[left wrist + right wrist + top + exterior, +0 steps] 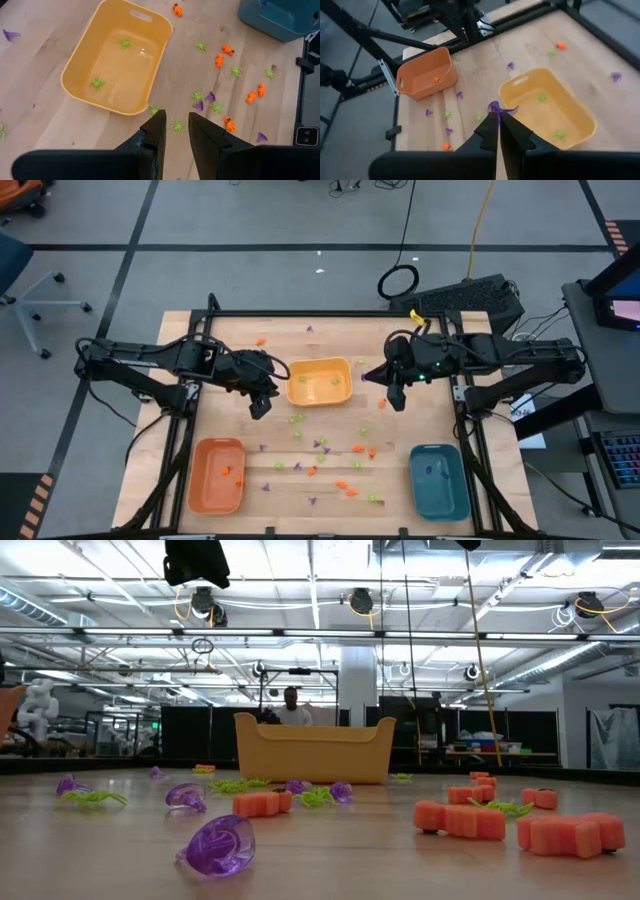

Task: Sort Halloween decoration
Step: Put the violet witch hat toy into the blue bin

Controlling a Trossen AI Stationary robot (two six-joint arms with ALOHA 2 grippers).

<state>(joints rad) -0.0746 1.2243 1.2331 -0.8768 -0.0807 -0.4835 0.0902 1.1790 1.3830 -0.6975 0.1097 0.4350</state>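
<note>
Small orange, light green and purple Halloween decoration pieces [322,455] lie scattered over the middle of the wooden table. A few green ones [97,83] lie in the yellow tray [320,395], and orange ones [229,471] in the orange tray [200,480]. My right gripper [396,402] hangs just right of the yellow tray, shut on a purple piece [495,107]. My left gripper [260,408] hangs at that tray's left near corner. Its fingers [176,120] stand slightly apart with nothing between them; a green piece [177,126] on the table shows through the gap. My right gripper pinches the purple piece between its two fingertips [490,122]. The piece's upper part [494,105] and a thin curl [511,108] stick out past the tips. The fingers slant downward, and the piece is lifted clear of the table.
The teal tray [440,495] stands at the near right with a purple piece inside. The black frame rails [470,430] run along both sides of the table. A keyboard [465,298] lies off to the right of the table's near right part. A person [291,706] stands far back in the room.
</note>
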